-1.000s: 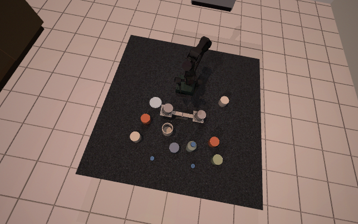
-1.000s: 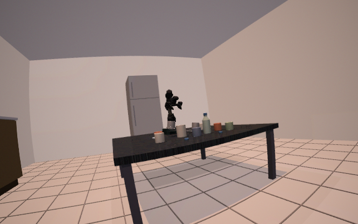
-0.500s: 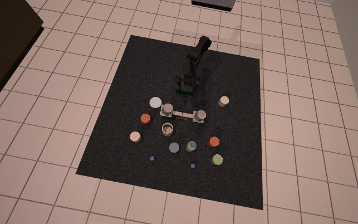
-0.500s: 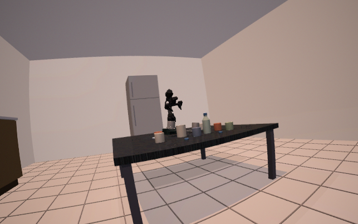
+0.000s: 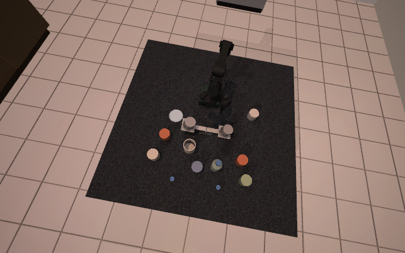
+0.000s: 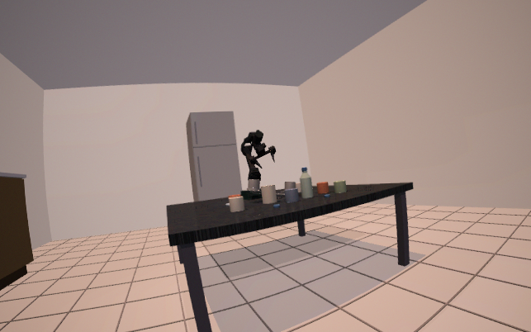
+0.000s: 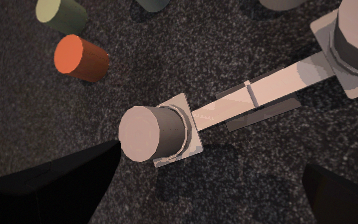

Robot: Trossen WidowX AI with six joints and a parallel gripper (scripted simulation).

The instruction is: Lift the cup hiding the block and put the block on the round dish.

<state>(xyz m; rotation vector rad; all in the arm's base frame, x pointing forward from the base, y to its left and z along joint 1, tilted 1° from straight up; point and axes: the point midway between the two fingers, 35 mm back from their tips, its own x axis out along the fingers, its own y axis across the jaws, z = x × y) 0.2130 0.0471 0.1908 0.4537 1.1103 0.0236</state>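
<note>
Gripper [image 5: 215, 99] [image 6: 267, 163] [image 7: 209, 160]: spread wide, nothing grasped | both cups seated on balance [image 5: 206, 129] [image 7: 275, 89] ends | round dish [image 5: 176, 116]: beside balance, bare

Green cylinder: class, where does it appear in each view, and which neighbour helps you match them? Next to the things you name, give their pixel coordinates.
Top: right of centre, lower half, green cylinder [image 5: 246, 180] [image 6: 340, 187] [image 7: 66, 16].
Exterior: right of centre, rightmost item on the table [image 6: 292, 211].
Wrist: top left.
Shared landmark: the adjacent orange cylinder [image 5: 242, 160] [image 6: 322, 187] [image 7: 82, 58], above it, left of it, then below it, respectively.

The black, chunky-jointed arm [image 5: 220, 67] [image 6: 248, 150] rises from a pale cylindrical base section [image 6: 253, 184].
</note>
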